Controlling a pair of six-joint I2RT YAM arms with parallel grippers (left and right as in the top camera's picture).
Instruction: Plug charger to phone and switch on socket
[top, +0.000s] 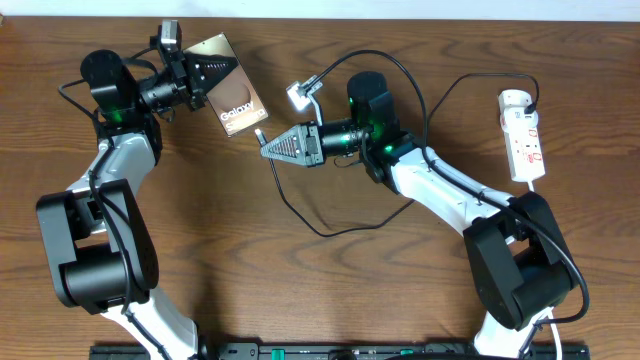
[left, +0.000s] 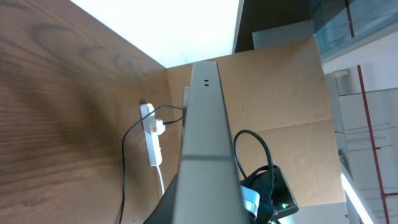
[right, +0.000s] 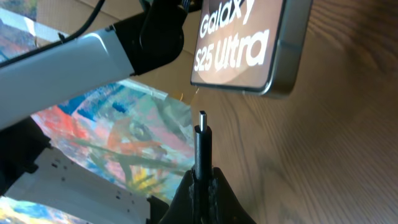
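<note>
While left fingers (top: 203, 72) clamp the glossy bronze phone (top: 235, 102) tilted, right fingers (right: 222, 194) pinch the thin black charger tip (right: 202, 144), aimed at its edge.

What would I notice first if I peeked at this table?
The phone stands out first, gripped at a tilt by the left gripper at the top left. Just beside it, the right gripper pinches the tip of the charger, which points at the phone's edge but is not yet in. The white socket lies at the far right.
</note>
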